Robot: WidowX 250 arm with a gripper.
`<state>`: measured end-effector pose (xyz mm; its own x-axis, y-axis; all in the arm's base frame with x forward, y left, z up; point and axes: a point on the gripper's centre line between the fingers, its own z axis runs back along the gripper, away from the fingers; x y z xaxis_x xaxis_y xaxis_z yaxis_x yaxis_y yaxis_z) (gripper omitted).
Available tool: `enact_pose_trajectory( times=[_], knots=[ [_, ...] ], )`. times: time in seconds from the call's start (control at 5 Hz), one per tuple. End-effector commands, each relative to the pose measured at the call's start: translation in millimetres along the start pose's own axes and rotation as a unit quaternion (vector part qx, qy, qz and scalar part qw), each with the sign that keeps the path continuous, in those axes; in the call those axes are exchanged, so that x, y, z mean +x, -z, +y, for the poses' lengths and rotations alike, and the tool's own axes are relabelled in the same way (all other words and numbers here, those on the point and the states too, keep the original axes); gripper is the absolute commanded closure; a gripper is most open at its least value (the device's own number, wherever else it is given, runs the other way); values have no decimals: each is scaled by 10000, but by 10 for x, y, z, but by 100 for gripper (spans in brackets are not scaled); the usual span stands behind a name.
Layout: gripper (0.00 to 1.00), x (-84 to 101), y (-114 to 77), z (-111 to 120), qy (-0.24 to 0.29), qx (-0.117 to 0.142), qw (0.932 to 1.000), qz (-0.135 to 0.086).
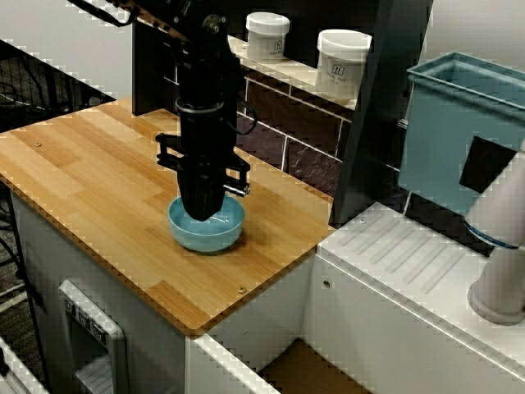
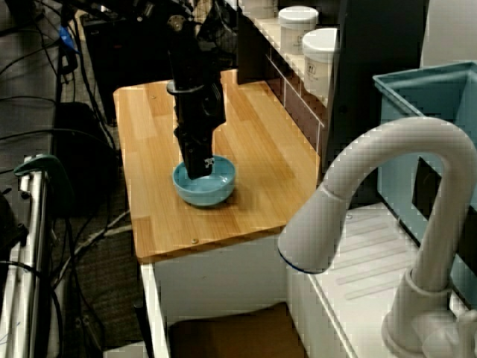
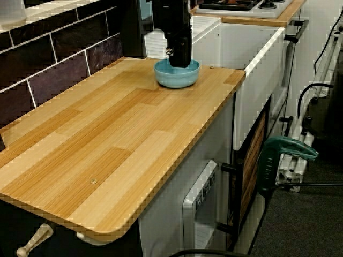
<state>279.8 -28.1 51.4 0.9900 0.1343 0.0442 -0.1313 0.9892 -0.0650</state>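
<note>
- Writing: three white jars stand on the shelf [image 1: 305, 75] above the dark tiles. Two have a pale label with a small dark mark, too small to read in any view. No other writing shows.
- Count: one black hand [image 1: 201, 215], one light blue bowl [image 1: 207, 234], three jars, one white tap [image 2: 373, 186], one blue-grey bin [image 1: 459, 123] and one wooden bench [image 1: 82, 172].
- The bowl stands upright on the bench, near the end that meets the ribbed white drainboard [image 1: 410, 263]. It is well apart from the tiled wall and the jars.
- The hand points straight down, and its lower end sits inside the bowl's rim.
- Hidden: in the high view, the hand's own body and the bowl's near wall cover the fingertips. The view over the tap and the view along the bench show only a dark block dipping into the bowl. I cannot tell whether the fingers are apart or together, or whether they touch the bowl's floor.
- Hidden: whether anything lies inside the bowl cannot be made out either.
- Cut off: the arm runs out of the top edge in all three views. The bin is clipped by the right edge of the high view, where the tap shows only in part.
</note>
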Motion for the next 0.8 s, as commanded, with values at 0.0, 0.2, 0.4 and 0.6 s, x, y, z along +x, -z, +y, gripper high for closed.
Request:
enact_pose_trajectory(
  times=[0.0, 0.2, 0.4, 0.6],
  knots=[
    [100, -66, 28, 91, 1, 99, 9999, -125],
    [100, -67, 75, 96, -27, 159, 9998, -115],
    [0, -61, 85, 112, -155, 218, 9996, -114],
    [0, -22, 89, 149, -182, 229, 9995, -91]
  ],
)
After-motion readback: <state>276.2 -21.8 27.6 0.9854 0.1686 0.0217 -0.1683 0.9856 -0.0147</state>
